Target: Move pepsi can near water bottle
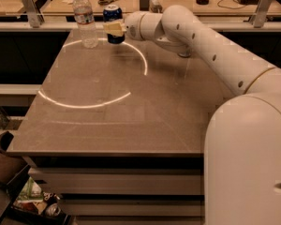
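The gripper [114, 29] has its fingers [110, 28] clamped on the pepsi can [113, 13] beside the water bottle [85, 20] — far end of the counter [131, 111]. Can't read either label.

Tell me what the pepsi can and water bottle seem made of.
Water bottle: apparently clear plastic, see-through walls, white cap, label band. Pepsi can: likely thin metal, glossy blue print, silvery top; the gripper holds it at mid-height beside the bottle.

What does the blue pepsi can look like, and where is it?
The pepsi can is dark blue with a silver top. It stands upright by the far edge of the table. The gripper grips its middle, with one tan finger crossing its front. The water bottle stands close beside it, not touching.
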{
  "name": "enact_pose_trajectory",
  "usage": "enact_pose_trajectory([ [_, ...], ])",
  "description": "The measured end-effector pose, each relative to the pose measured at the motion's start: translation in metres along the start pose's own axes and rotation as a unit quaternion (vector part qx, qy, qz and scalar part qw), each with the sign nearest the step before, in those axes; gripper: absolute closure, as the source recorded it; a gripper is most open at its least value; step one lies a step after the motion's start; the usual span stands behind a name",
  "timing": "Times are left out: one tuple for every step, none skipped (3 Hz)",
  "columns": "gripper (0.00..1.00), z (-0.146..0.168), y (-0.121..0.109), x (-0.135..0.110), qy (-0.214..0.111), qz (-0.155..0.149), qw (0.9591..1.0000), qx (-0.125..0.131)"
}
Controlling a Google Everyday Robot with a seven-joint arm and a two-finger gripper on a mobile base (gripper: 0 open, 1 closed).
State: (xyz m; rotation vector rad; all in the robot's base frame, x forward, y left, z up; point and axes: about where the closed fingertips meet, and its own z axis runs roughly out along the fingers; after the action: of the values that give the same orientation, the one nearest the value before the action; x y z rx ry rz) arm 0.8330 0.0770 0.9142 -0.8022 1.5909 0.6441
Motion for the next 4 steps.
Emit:
enact_pose_trajectory([
  [1.00,0.018,-0.003,0.012,-0.006,-0.002,1.0000,-0.001],
  [1.00,0.029,-0.007,0.023,-0.011,-0.008,0.9999,0.002],
  [0.84,0.032,-0.004,0.024,-0.010,-0.008,0.9999,0.000],
  [0.61,0.034,-0.002,0.024,-0.010,-0.007,0.9999,-0.002],
])
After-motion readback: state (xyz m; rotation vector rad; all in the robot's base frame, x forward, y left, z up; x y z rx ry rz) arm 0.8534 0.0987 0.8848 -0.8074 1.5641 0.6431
